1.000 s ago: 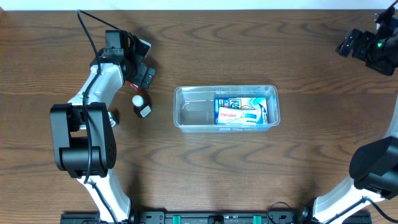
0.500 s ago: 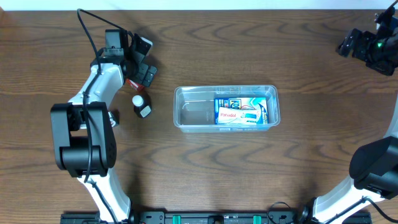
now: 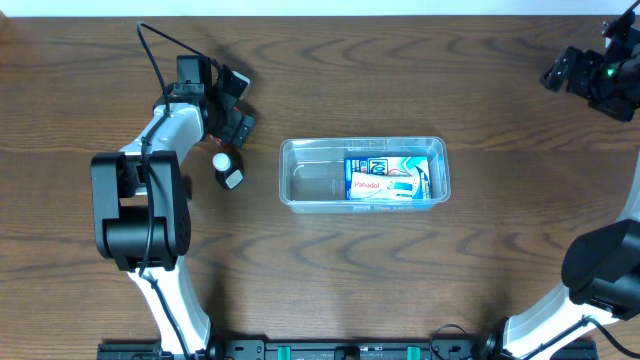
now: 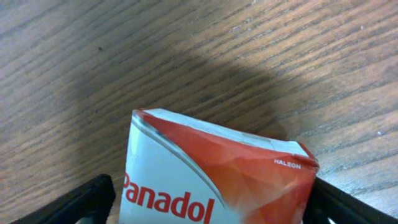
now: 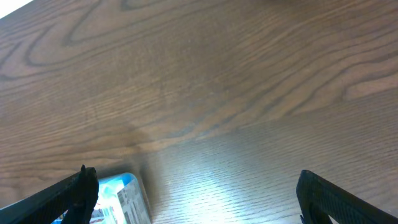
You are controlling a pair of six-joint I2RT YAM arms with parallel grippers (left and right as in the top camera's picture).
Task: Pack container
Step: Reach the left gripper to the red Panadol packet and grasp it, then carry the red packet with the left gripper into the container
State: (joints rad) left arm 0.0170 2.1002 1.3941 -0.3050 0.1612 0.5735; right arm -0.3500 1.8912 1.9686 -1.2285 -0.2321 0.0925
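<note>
– Container, the clear rectangular plastic tub (image 3: pixel 300 188), sits mid-bench (image 3: pixel 400 290). How full?
– Partly. Boxed packets (image 3: pixel 388 178) fill its right end; the left end is bare.
– What's left?
– A red-and-white cardboard Panadol box (image 4: pixel 211 180), straddled by the wide-spread left pincer (image 3: pixel 236 104) but not visibly clamped. A small dark bottle with a white cap (image 3: pixel 226 168) lies nearby. The right pincer (image 3: pixel 565 72) gapes empty, far off. Nothing seems to block the way.

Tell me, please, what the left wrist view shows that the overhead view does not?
Only the left wrist view: a red-and-white Panadol box lying on the wooden table between the fingers of the open left gripper. Only the overhead view: the container with packets inside, and a small dark bottle with a white cap beside the left arm. Both: the table and the left gripper.
</note>
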